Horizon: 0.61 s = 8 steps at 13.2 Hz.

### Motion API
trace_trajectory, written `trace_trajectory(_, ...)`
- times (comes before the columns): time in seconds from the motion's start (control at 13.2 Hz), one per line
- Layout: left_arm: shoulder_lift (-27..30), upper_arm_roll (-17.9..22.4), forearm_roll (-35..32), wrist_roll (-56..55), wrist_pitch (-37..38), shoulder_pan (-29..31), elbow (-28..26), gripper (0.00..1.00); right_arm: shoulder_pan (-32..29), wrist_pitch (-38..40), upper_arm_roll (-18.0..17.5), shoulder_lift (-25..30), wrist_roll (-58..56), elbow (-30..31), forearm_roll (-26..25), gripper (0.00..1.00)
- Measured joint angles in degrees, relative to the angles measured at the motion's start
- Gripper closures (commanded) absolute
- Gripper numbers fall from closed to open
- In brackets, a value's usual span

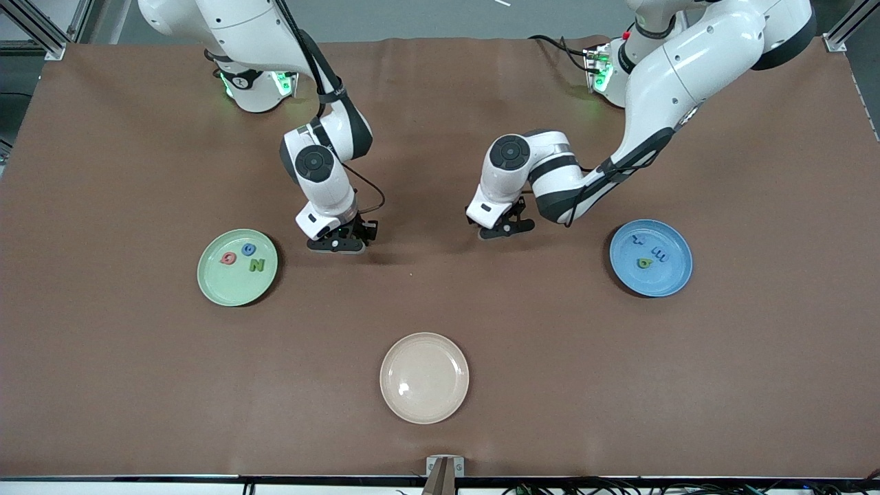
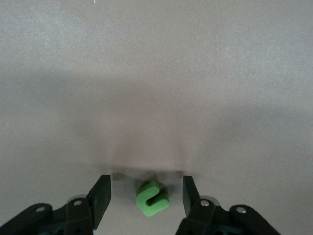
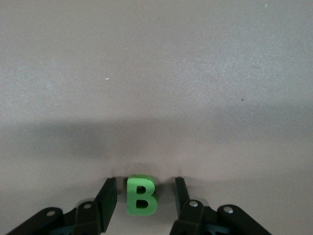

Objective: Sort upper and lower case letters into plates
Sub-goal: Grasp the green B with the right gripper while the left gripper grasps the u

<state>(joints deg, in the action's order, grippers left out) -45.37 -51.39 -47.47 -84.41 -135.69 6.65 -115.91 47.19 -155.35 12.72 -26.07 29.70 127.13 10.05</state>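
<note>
Front view | green plate (image 1: 213, 282): 3 letters | blue plate (image 1: 677, 275): 3 letters

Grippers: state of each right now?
Left gripper: open, down at the table, jaws either side of a small green letter.
Right gripper: open, down at the table, jaws around the green B.

A brown cloth (image 1: 440, 323) covers the whole bench, faintly creased along the edge by the arm bases. Grey floor (image 1: 426, 17) shows above it, with aluminium frame posts (image 1: 41, 27) at the corners. Dark cables (image 1: 619, 488) trail along the bench's near edge. Lighting is even and soft.
</note>
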Motion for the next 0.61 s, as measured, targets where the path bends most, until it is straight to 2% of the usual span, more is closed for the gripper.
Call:
trace_trajectory(0.15,-0.04,0.11,-0.03,0.0,-0.53,-0.05,-0.02,0.35,0.0,0.13,0.0,0.0,0.01,0.0,0.0,0.76)
trace_trajectory(0.3,-0.04,0.12,-0.03,0.0,-0.63,-0.12,-0.03,0.35,0.0,0.22,0.04,0.07,0.02,-0.03,0.0,0.97)
trace_trajectory(0.38,-0.05,0.12,-0.03,0.0,-0.65,-0.18,-0.05,0.35,0.01,0.25,0.06,0.08,0.02,-0.04,0.0,1.0)
trace_trajectory(0.61,-0.05,0.13,-0.03,0.0,-0.66,-0.35,-0.07,0.36,-0.35,1.83,0.62,0.1,0.02,-0.41,0.01,1.0)
